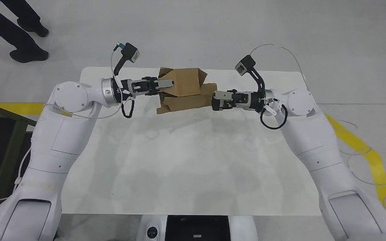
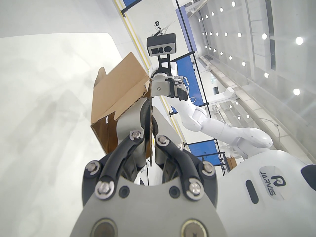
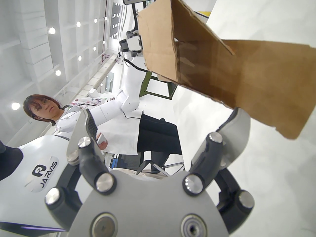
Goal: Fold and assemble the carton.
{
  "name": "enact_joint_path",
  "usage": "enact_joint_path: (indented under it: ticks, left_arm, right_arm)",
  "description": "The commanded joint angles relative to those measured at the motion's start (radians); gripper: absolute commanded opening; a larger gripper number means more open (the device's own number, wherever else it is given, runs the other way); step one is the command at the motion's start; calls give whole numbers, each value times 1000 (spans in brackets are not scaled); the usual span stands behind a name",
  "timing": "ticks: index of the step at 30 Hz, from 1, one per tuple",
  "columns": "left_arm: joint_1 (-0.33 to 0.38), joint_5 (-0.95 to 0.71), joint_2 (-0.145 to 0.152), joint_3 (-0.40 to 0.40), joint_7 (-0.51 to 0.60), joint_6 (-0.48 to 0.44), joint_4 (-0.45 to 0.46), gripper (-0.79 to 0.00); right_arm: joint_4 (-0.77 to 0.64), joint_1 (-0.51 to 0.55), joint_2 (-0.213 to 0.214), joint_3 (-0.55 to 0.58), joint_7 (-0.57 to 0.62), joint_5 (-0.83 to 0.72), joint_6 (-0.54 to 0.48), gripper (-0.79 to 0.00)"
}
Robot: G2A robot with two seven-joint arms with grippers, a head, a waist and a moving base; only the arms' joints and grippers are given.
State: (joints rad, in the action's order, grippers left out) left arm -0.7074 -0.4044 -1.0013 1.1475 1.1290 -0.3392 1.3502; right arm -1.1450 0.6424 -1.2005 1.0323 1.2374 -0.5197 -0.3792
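Carton point(image 1: 184, 89): a brown corrugated carton, partly opened with its flaps hanging loose, is seen over the far half of the counter point(image 1: 181, 162), midway between the counter's left and right edges. Its lowest flap hangs clear of the counter.

Carton, left wrist view point(image 2: 118, 92): one broad panel is turned toward the counter, and a thin flap edge runs back between the jaws.

Carton, right wrist view point(image 3: 222, 75): an open end and an inner panel are shown, with a long flap stretched out in front of one finger point(image 3: 240, 129).

Left gripper point(image 1: 158, 85): it is placed above the counter's far left part, at the carton's left end. In its own wrist view point(image 2: 146, 120) the jaws are pressed together on the flap edge, so the carton is pinched there.

Right gripper point(image 1: 215, 101): it is placed above the counter's far right part, at the carton's right end. In its own wrist view point(image 3: 160, 117) the jaws are spread wide and nothing is clamped; the flap is overlapped by one finger only.

Counter: a white top with rounded corners.
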Motion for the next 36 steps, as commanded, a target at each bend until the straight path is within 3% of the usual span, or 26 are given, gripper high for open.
enact_joint_path:
  ticks: [1,15,26,36]
  left_arm:
    - [3,-21,-2,-8,25,-11,-5,-785]
    - [48,-74,-34,-97,62,-78,-70,-785]
    - [56,-35,-34,-74,21,-110,-101,-785]
    - [49,-68,-38,-84,67,-109,-88,-785]
  right_arm:
    - [-17,2,2,8,6,-4,7,0]
    - [-115,32,7,26,-32,-11,56,0]
    - [-176,71,28,95,-83,50,78,0]
    - [-177,42,14,50,-87,26,53,0]
